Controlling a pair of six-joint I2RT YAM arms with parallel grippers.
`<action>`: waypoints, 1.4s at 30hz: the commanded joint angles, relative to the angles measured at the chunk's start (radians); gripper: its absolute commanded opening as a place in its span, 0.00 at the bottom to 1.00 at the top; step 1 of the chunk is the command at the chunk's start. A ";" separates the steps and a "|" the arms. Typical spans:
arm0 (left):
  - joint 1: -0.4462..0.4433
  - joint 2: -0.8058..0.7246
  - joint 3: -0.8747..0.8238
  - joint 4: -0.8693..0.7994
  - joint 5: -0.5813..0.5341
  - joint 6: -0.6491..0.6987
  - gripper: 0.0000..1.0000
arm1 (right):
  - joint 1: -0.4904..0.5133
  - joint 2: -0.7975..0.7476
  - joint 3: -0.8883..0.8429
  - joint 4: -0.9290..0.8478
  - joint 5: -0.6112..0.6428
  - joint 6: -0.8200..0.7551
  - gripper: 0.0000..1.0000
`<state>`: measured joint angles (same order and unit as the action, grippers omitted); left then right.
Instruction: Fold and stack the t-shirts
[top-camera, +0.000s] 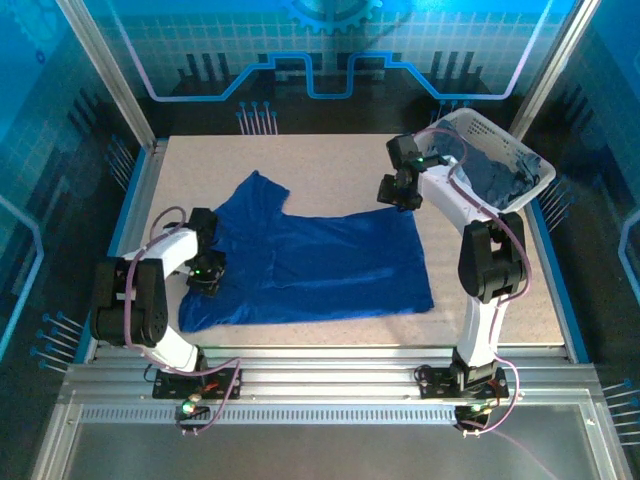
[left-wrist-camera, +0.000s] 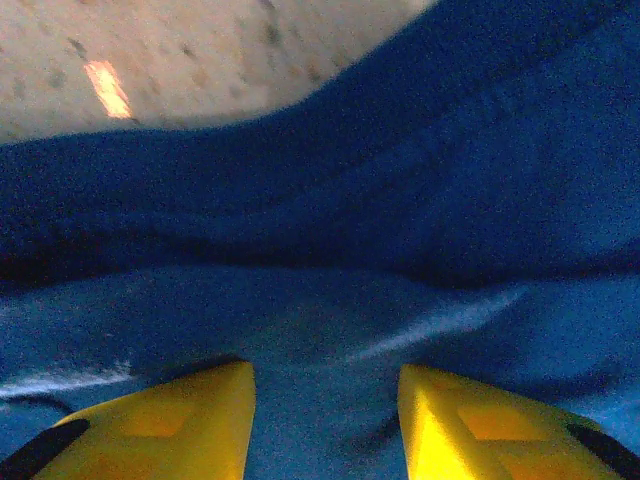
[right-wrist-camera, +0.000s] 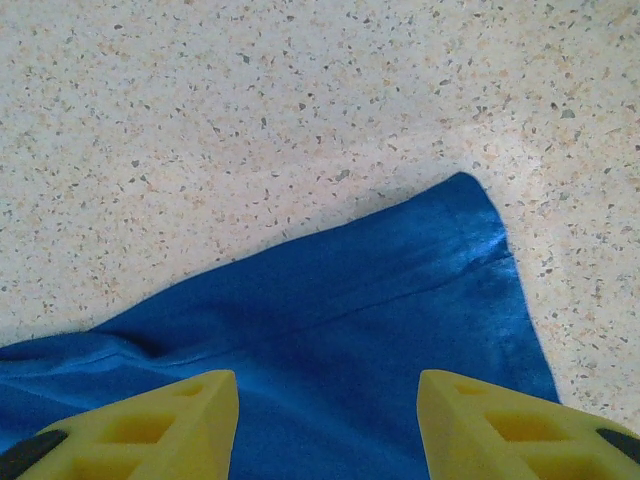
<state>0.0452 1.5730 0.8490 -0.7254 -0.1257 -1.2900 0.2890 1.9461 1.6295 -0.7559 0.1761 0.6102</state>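
Royal blue t-shirt (top-camera: 320, 265) lies spread nearly flat in the middle of a pale speckled table (top-camera: 330, 160), one sleeve pointing toward the far left. No print shows on the upper side. It is already folded in half lengthwise, by my reading.

The left gripper (top-camera: 207, 272) sits low over the shirt's left edge, near the front of the table. In the left wrist view its yellow fingers (left-wrist-camera: 190, 410) are spread apart with nothing between them, just above a soft ridge of blue cloth. The left gripper (left-wrist-camera: 323, 372) is letting go of that edge.

The right gripper (top-camera: 398, 192) hangs over the shirt's far right corner. In the right wrist view the right gripper (right-wrist-camera: 325, 378) is also parted and empty, with the hemmed corner of the shirt (right-wrist-camera: 400, 310) lying flat beneath and bare table beyond. With one gripper at each side, the right one seems set to take its corner next.

A white plastic lattice basket (top-camera: 500, 132) stands at the far right corner of the table, just beside the right arm. It holds a crumpled heap of duller grey-blue shirts (top-camera: 490, 170), waiting their turn. How many are in it cannot be told.
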 joint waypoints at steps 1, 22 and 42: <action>0.039 -0.012 0.015 -0.033 -0.066 0.063 0.46 | -0.004 0.087 0.047 -0.045 -0.012 0.027 0.52; -0.102 0.392 0.735 0.371 0.137 0.639 0.55 | -0.099 0.375 0.283 -0.165 0.100 -0.012 0.52; -0.061 0.915 1.371 0.042 -0.008 0.690 0.55 | -0.088 0.409 0.323 -0.191 0.095 -0.056 0.02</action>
<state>-0.0170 2.4271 2.1296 -0.5453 -0.0799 -0.6270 0.1982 2.3489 1.9453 -0.8940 0.2470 0.5682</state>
